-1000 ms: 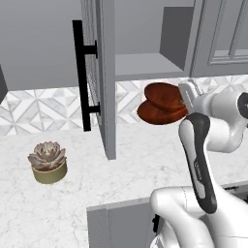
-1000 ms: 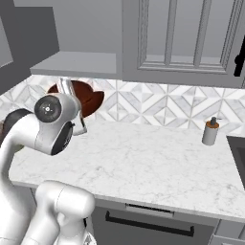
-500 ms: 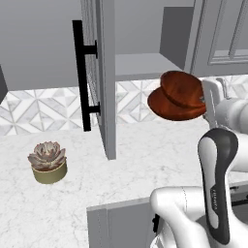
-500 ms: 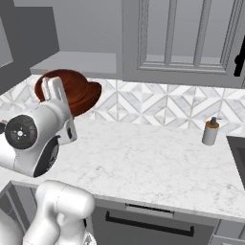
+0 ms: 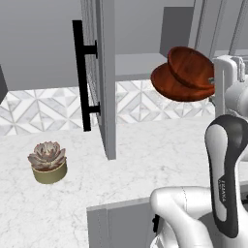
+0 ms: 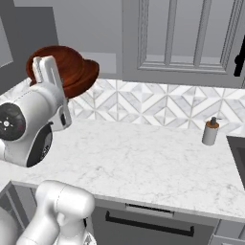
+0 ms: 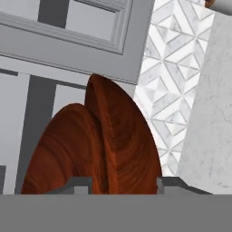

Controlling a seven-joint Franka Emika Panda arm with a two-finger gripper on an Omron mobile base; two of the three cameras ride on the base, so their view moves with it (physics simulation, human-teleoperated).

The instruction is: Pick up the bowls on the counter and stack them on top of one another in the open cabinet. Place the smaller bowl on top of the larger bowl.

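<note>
Left base view has the two reddish-brown bowls (image 5: 186, 73) up in the air, nested one inside the other and tilted on edge, in front of the open cabinet (image 5: 138, 63) at about the height of its grey shelf and well above the white marble counter (image 5: 145, 160). The arm's fingers (image 5: 211, 85) meet the bowls at their right edge; in the hand view the fingers (image 7: 122, 185) sit closed on the nested bowls (image 7: 97, 149), one tip on each side of the rim. From the right base view the bowls (image 6: 72, 69) show behind the white hand, with the patterned tile wall (image 6: 158, 105) to their right. The cabinet door (image 5: 99, 72) with its black bar handle (image 5: 81, 75) stands swung out to the left. A tan pot with a succulent (image 5: 47, 162) rests on the counter at the near left, and a small soap dispenser (image 6: 210, 131) stands far right.
</note>
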